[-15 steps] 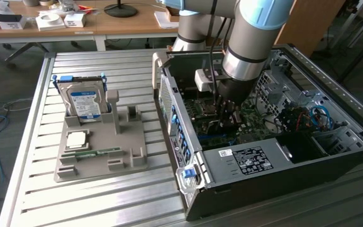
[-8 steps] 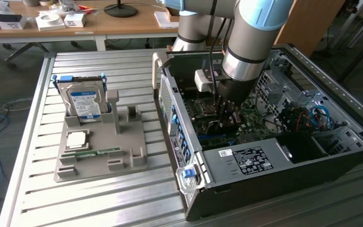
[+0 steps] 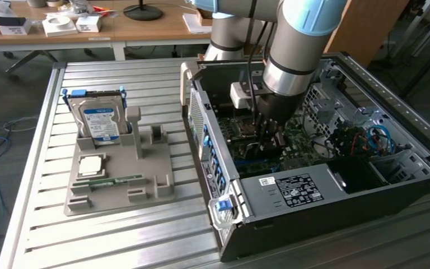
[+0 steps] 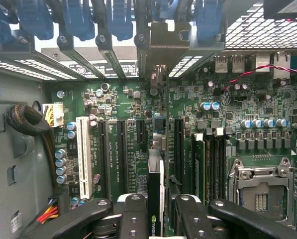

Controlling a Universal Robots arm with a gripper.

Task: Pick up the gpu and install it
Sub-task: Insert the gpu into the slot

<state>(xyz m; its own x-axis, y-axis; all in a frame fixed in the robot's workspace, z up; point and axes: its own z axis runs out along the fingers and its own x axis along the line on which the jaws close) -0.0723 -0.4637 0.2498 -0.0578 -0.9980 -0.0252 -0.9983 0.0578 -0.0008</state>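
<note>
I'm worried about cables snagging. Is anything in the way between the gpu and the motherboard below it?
Nothing visible. The gripper holds the gpu edge-on over the motherboard; the twisted red-black wire and the sleeved cable bundle lie well off to either side. The card hides the board directly beneath itself.

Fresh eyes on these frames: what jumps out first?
The arm reaches down into the open PC case, on the exterior view's right. In the wrist view, the gripper has its jaws shut on the gpu, held edge-on above the motherboard slots. On the exterior view's left, a blue-labelled hard drive stands upright in a grey fixture.
</note>
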